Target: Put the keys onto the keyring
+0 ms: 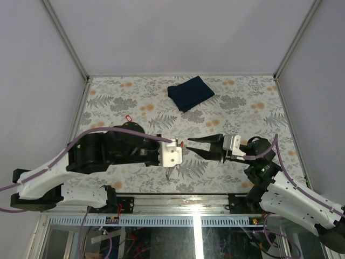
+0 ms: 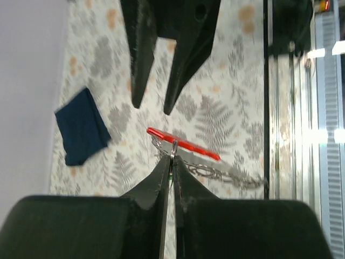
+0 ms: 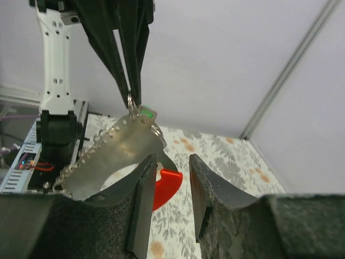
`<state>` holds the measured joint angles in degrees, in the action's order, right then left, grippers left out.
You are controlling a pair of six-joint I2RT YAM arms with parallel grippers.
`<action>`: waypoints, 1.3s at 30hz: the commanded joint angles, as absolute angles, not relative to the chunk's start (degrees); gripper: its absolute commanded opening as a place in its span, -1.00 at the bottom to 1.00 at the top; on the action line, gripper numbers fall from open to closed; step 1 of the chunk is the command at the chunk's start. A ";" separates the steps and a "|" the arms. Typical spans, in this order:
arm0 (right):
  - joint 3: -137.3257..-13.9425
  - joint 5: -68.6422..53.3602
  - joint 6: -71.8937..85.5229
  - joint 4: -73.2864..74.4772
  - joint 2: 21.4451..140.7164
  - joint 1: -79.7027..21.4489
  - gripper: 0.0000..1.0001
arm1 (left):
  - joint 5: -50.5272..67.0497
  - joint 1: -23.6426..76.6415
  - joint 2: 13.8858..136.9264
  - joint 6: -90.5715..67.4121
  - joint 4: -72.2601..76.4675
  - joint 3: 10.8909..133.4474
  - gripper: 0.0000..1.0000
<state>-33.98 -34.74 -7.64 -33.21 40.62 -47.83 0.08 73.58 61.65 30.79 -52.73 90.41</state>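
Pinched in mid-air by the tightly closed left gripper (image 2: 172,159), the keyring (image 2: 173,146), 1 green-headed key (image 3: 125,144) and red tag (image 2: 186,144) dangling, could be twisted free if brushed by the empty right gripper (image 3: 171,162), its fingers partly spread just beside it.

The silvery keyring (image 2: 174,147) hangs pinched in shut jaws, green-headed key (image 3: 145,113), chain (image 2: 215,172) and red tag (image 2: 186,144) dangling.
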 commanded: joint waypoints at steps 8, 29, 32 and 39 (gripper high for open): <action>-24.29 -28.64 -4.47 -41.18 38.90 -47.63 -0.25 | -7.67 73.74 76.10 34.36 -77.61 101.40 -1.00; -24.85 -36.63 12.89 -78.70 61.51 -51.67 -0.11 | -9.49 73.77 78.40 34.50 -78.59 102.86 -1.00; -25.03 -35.84 12.52 -79.27 62.49 -52.25 -0.13 | -9.56 73.75 78.55 34.28 -78.49 102.93 -1.00; -26.53 -35.69 11.15 -78.88 64.98 -53.69 -0.22 | -9.79 73.79 78.69 34.11 -78.24 103.32 -1.00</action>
